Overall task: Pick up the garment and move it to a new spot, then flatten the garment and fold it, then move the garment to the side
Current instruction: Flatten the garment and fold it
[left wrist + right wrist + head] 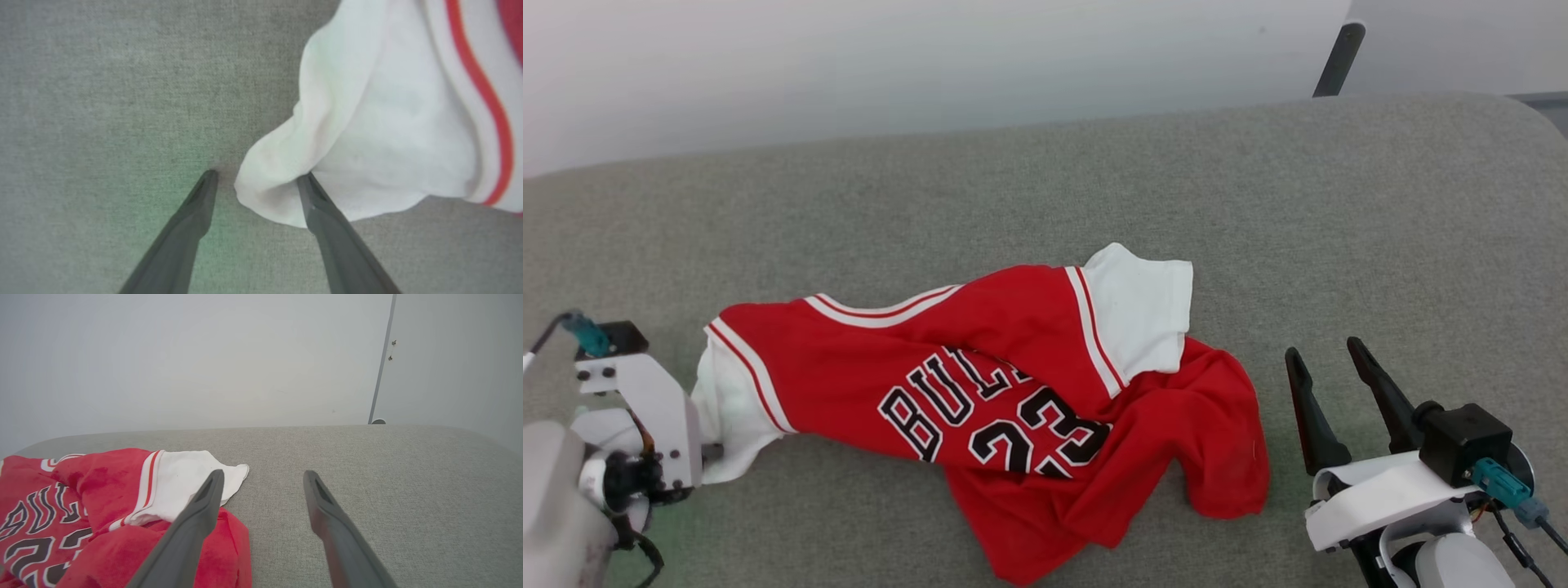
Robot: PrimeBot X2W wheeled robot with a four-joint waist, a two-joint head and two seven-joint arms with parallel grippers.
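1. Grey padded top (1045, 180): soft woven cover. A finger pushed down too hard can dig into the weave and snag there, missing the cloth.
2. The garment (980, 359): lies crumpled around the middle of the padded top, chest print up and skewed, with the lower hem bunched toward the near edge. That edge is out of sight. Lifted from one end only, it probably trails and twists, and the folds get worse before any flattening. The loose hem may also slide off the near side.
3. Right gripper (1323, 349): jaws wide and empty. It sits just beside the red hem on the right-hand side, apart from it, so it gives no support there. If it comes in late, the whole weight hangs on the other arm.
4. Left gripper (255, 179): jaws wide, nothing clamped. It is down low at the garment's left end, near the left edge of the top.
5. White sleeve (388, 134): only its corner sits between the fingers, and one finger overlaps the fold. Closing here likely catches a thin bite that slips out on the lift. It could also grab one layer, so the sleeve peels open.
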